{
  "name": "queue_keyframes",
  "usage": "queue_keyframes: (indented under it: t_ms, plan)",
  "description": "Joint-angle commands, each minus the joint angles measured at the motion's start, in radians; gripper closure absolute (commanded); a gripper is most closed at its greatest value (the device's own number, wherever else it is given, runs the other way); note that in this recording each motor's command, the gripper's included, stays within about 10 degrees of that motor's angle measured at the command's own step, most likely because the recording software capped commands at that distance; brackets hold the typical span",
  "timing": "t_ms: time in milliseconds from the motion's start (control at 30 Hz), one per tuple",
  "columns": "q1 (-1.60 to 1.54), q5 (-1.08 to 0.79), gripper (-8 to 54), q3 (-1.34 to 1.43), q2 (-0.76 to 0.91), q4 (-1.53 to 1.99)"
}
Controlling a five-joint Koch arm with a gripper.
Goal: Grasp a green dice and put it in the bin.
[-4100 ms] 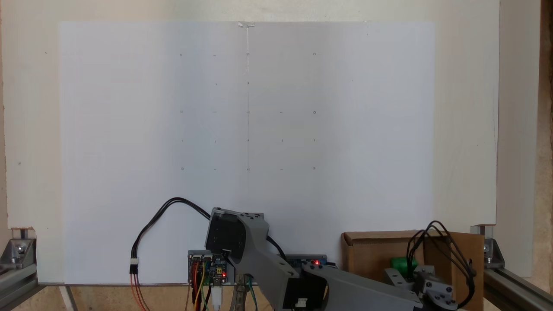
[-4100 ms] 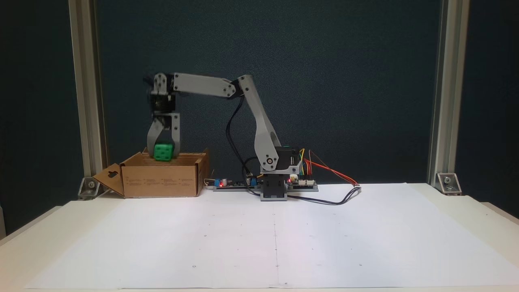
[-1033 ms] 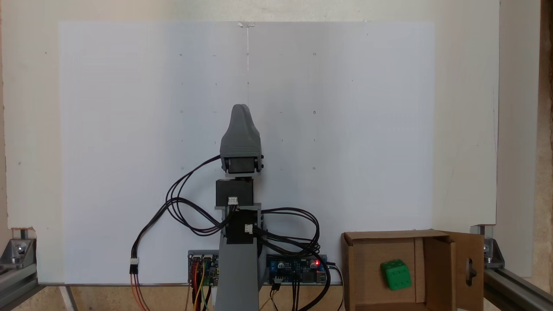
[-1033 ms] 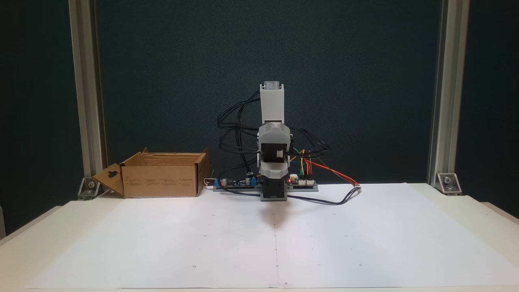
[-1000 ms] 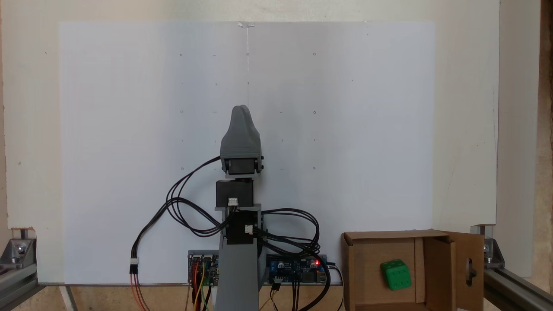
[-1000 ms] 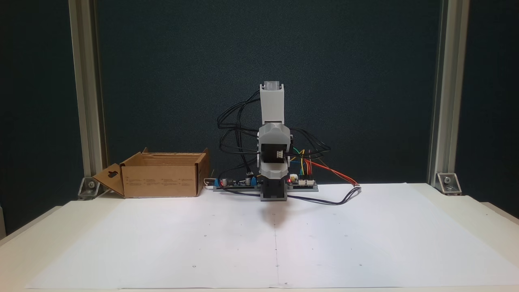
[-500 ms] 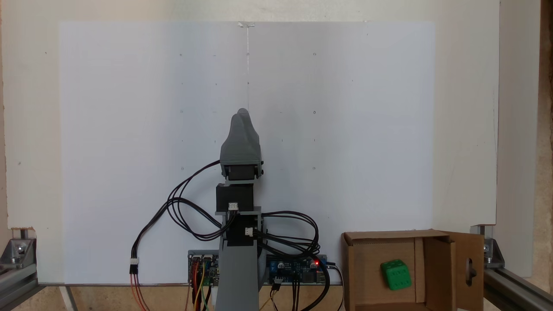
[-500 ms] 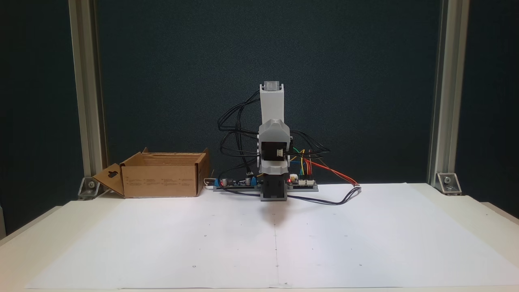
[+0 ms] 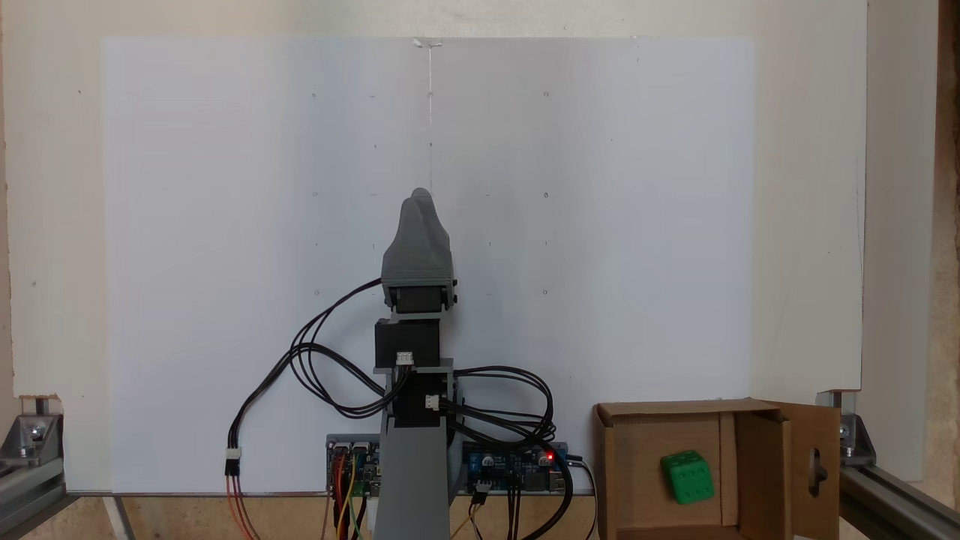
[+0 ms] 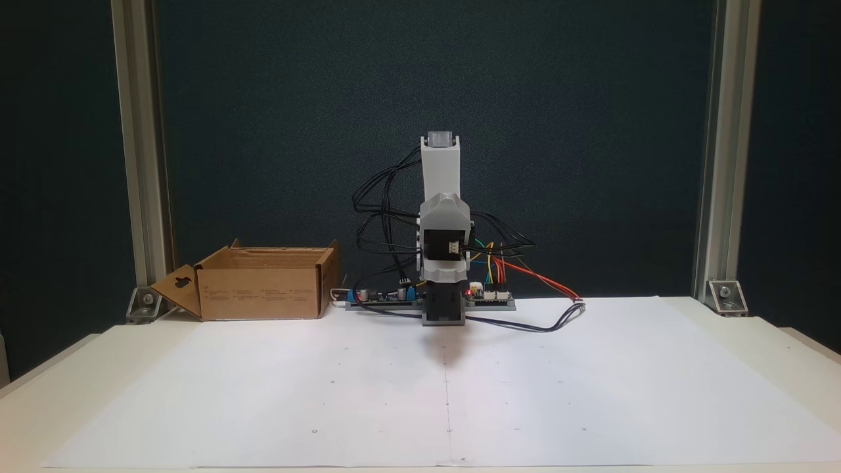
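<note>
Dice [image 9: 687,476] lies on the bin [image 9: 628,465] floor, well apart from our gripper [image 9: 423,196]; its jaws are partly open. We judge it light, rigid, slick: pinch opposite flat faces.

A lab-style test rig. A white paper sheet [image 9: 225,225] marked with a dot grid covers the table [image 10: 808,348], aluminium frame posts [image 10: 716,151] stand left and right before a dark backdrop [image 10: 276,98], and bare circuit boards [image 10: 489,299] with loose wires [image 10: 539,279] sit at the far edge.
</note>
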Motion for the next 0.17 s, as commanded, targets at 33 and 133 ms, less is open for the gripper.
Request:
queue_keyframes:
  t_ms: [33,133]
  plan:
    - [-0.002,0.015,1.1,0.052,0.104,-0.06]
    - [-0.002,0.015,1.1,0.052,0.104,-0.06]
